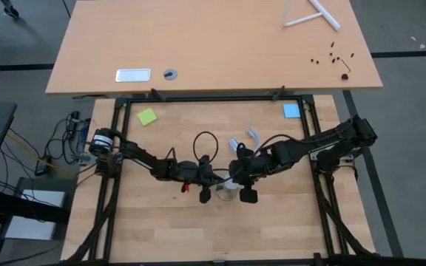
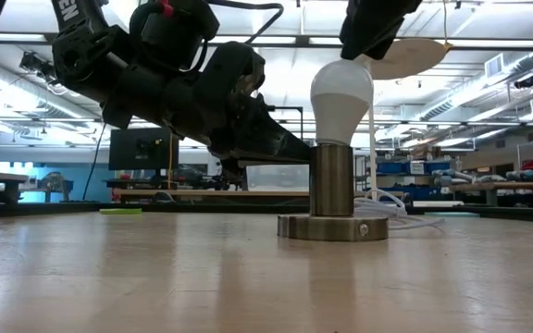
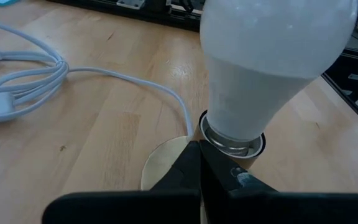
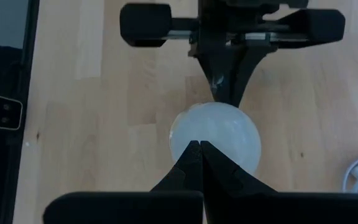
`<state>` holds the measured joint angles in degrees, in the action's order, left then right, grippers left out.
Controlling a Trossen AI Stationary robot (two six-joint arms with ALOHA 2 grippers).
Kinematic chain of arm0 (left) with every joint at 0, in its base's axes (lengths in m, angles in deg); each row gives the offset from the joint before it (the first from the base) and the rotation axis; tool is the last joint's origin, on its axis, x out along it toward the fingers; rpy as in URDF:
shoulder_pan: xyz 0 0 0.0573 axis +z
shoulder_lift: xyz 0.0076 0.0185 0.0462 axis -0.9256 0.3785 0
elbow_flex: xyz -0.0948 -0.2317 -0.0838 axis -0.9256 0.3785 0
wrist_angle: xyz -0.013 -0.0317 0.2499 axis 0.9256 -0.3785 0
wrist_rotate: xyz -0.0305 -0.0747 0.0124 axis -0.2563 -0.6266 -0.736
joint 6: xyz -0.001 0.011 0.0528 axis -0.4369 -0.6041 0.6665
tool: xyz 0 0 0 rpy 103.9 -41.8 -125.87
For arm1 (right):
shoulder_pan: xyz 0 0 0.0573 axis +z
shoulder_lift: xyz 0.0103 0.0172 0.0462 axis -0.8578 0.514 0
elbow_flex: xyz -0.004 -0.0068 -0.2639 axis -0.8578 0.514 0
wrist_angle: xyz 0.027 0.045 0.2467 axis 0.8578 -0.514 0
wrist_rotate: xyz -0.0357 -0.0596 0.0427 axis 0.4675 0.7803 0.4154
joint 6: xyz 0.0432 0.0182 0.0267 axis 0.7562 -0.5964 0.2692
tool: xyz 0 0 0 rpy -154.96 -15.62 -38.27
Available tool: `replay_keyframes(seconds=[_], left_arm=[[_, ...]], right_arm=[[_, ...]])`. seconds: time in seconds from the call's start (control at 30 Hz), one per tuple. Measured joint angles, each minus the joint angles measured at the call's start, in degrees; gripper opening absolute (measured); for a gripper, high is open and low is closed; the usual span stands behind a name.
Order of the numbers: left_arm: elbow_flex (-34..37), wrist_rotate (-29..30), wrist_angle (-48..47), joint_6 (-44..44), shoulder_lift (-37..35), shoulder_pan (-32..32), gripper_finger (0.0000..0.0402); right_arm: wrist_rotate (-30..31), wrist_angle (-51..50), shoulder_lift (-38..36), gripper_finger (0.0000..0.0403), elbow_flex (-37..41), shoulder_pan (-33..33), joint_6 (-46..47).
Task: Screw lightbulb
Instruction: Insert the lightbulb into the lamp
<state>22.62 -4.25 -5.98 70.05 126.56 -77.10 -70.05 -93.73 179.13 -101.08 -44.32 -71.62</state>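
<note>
High view: both arms meet near the middle of the wooden table; the left gripper and the right gripper flank the lightbulb, which shows only as a pale spot, with a green note and a blue note at the far corners. Low view: the lightbulb stands upright in the metal socket, long axis vertical, screw end down and dome up; the left gripper reaches the socket barrel with its tips together, and the right arm comes down onto the dome. Partial letters "EN" show on the left arm. Left wrist view: the fingers are pressed together at the socket collar, gripping nothing; the white cord trails away. Right wrist view: looking down, the right gripper has its tips together over the dome, clasping nothing.
</note>
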Motion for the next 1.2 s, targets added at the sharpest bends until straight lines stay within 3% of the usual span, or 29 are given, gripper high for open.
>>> replay_keyframes(seconds=[0.4,1.2], left_arm=[[0.0,-0.1,0.2,0.0,0.0,0.0,0.0],[-0.1,-0.2,0.5,0.0,0.0,0.0,0.0]], right_arm=[[-3.3,3.9,2.1,0.0001,-0.1,-0.6,-1.5],[-3.8,2.8,3.8,0.0001,0.2,0.0,-2.5]])
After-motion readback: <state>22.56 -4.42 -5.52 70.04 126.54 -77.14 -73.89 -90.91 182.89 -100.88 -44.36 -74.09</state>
